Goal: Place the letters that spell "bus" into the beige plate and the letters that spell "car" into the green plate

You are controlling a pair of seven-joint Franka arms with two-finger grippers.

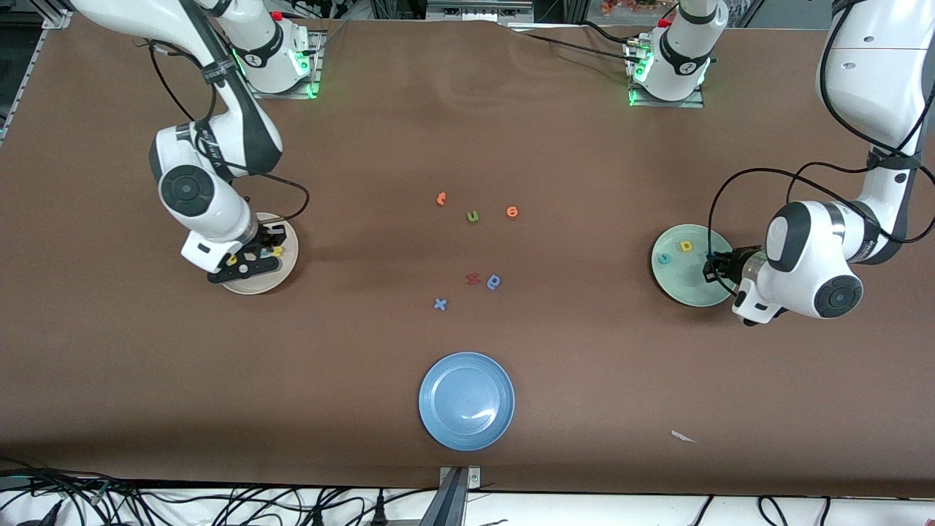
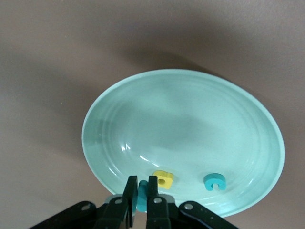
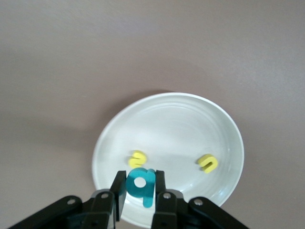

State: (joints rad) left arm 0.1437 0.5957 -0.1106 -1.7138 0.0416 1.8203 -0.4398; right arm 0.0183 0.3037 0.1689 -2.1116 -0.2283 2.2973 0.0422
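Note:
My right gripper (image 3: 138, 175) hangs over the beige plate (image 3: 181, 119) and is shut on the teal "q" (image 3: 141, 185). On that plate lie the yellow "s" (image 3: 137, 158) and the yellow "u" (image 3: 208, 162). In the front view this gripper (image 1: 252, 259) covers part of the beige plate (image 1: 288, 257). My left gripper (image 2: 141, 180) is over the rim of the green plate (image 2: 181, 119), shut on the thin teal "r" (image 2: 142, 194). The yellow "a" (image 2: 163, 179) and the teal "c" (image 2: 214, 182) rest in it. The green plate (image 1: 687, 288) sits at the left arm's end of the table.
Loose letters lie mid-table: two orange ones (image 1: 441, 198) (image 1: 512, 212), an olive "u" (image 1: 472, 216), a red one (image 1: 472, 278), a blue rounded one (image 1: 494, 281) and a blue "x" (image 1: 440, 304). A blue plate (image 1: 466, 401) sits nearer the front camera, a white scrap (image 1: 683, 437) beside it.

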